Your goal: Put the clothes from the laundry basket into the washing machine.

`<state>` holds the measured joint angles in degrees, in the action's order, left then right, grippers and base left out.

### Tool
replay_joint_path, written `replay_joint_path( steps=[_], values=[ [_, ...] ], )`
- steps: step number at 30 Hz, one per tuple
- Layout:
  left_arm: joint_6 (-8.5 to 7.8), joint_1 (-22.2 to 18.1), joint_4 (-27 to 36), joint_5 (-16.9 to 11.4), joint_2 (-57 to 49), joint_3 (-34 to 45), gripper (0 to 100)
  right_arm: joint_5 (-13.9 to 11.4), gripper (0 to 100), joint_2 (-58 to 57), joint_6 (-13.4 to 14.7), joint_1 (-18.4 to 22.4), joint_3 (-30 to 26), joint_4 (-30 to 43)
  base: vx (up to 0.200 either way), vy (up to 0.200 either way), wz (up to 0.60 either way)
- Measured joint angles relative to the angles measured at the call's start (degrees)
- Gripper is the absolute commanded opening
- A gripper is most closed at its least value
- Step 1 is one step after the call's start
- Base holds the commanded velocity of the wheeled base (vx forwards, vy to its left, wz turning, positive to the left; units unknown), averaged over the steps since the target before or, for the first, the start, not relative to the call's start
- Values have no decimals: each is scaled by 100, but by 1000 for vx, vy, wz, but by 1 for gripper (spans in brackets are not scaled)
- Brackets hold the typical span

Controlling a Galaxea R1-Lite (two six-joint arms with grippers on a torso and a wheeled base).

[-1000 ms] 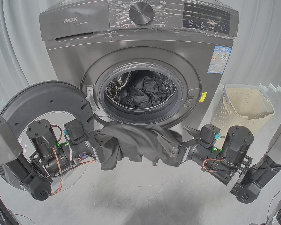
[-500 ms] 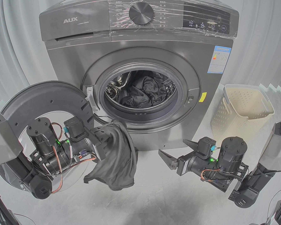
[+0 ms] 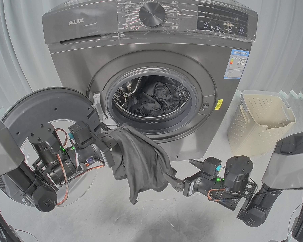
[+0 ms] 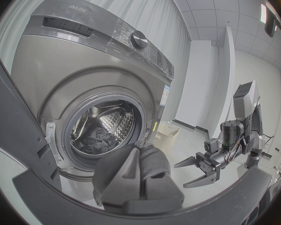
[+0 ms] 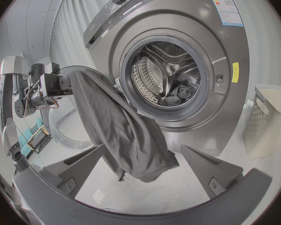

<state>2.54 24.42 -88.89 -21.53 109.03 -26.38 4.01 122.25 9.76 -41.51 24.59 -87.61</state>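
Note:
A dark grey garment (image 3: 141, 158) hangs from my left gripper (image 3: 115, 139), which is shut on its top edge just below the drum opening; the left wrist view shows the cloth (image 4: 153, 161) bunched over that gripper (image 4: 140, 172). My right gripper (image 3: 183, 172) is open, low in front of the washing machine (image 3: 91, 61), with the garment's lower right edge touching its lower finger. In the right wrist view the hanging cloth (image 5: 115, 122) falls between the spread fingers of the right gripper (image 5: 142, 147). More dark clothes (image 3: 155, 98) lie inside the drum.
The machine's round door (image 3: 47, 108) stands swung open on the left, behind my left arm. A cream laundry basket (image 3: 262, 118) stands on the floor to the right of the machine. Bare grey floor (image 3: 151, 219) lies in front.
A little earlier both grippers held the garment stretched between them. The right gripper let go and dropped lower, then moved left to the hanging cloth, which has swung right.

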Motion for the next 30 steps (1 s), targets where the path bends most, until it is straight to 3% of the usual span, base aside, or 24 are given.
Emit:
replay_joint_path(
  steps=[15,30],
  values=[
    [90,0,-4,7,-13,-151,0,-401,100,658,-35,13,591,27,0,0,0],
    [105,-22,-4,7,-46,-206,0,-490,100,1296,-38,83,1386,99,0,0,0]
  ],
)
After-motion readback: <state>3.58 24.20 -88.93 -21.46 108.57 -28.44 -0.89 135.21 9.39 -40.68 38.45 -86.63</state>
